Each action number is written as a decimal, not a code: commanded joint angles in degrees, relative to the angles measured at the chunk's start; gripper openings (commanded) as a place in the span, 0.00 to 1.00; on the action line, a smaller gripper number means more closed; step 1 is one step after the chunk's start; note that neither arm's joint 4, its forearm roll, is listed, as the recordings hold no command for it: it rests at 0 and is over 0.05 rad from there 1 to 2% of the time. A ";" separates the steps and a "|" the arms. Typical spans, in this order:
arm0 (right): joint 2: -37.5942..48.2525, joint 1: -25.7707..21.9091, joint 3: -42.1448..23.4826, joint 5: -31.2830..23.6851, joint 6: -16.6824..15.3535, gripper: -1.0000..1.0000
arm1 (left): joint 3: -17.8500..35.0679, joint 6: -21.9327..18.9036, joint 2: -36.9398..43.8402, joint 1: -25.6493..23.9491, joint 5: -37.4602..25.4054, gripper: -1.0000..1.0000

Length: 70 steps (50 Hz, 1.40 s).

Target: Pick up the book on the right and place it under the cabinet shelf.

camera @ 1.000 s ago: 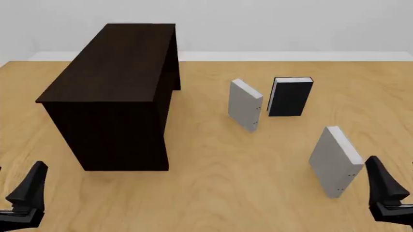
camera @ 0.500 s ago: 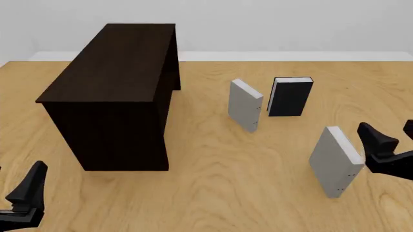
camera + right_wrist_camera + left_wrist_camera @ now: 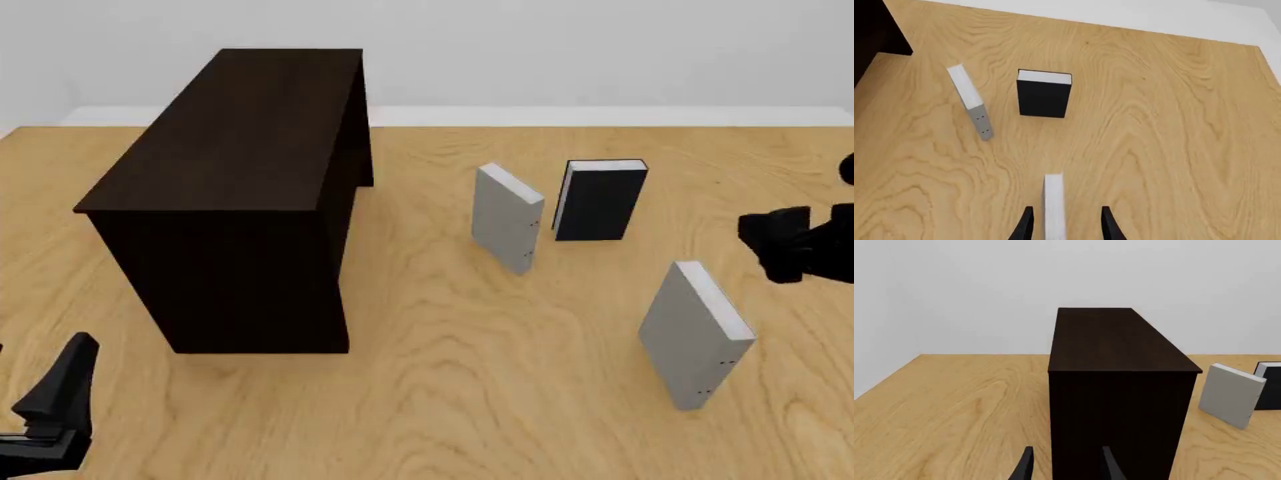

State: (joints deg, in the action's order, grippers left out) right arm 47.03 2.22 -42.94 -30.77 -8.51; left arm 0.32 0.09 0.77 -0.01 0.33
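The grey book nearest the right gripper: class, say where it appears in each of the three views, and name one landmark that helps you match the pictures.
Front view: the grey book stands upright at lower right, below the right gripper.
Right wrist view: its white page edge shows between the fingertips, seen from above.
Left wrist view: not in it.
Shared landmark: the black book.

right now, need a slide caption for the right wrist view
Right end effector open above the upright grey book, with a second grey book and a black book beyond.
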 commanded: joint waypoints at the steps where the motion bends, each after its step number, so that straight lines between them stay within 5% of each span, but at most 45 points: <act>1: 6.47 -0.02 -11.14 -12.42 -0.21 1.00 | -0.01 0.02 -0.09 0.00 -0.09 1.00; 9: 9.12 3.12 -14.62 -17.17 -3.83 1.00 | 0.00 0.02 0.04 0.00 0.02 1.00; 19: 11.63 -0.33 -15.70 -19.22 0.57 1.00 | 0.04 0.02 0.19 0.00 0.15 1.00; 70: 20.48 -2.96 0.07 -4.02 3.06 1.00 | 0.07 0.02 0.16 0.03 0.11 1.00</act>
State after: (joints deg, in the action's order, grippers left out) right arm 65.69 -0.73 -45.62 -37.77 -5.89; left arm 0.33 0.11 0.87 0.02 0.44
